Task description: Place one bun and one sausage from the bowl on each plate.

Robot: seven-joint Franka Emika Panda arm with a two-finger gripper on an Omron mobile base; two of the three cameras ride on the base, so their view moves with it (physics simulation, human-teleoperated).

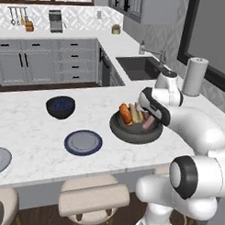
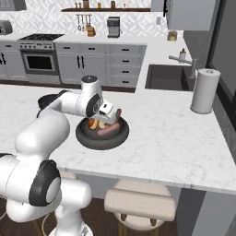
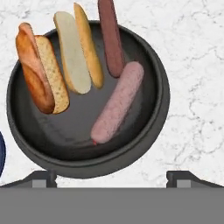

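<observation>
A: How far along is it?
B: Nothing's placed. Left to right beyond the fingers (image 3: 112, 175), two buns (image 3: 39, 70) and two sausages (image 3: 117, 109) lie in the bowl (image 3: 159, 105); the blue-rimmed plate (image 1: 83, 142) sits bare.
A: Fingers?
B: Wide apart, holding nothing, above the bowl.

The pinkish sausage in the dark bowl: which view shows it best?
The hand view: the pinkish sausage lies whole and unblocked in the bowl. In the left base view the arm covers part of it; in the right base view it is small.
</observation>
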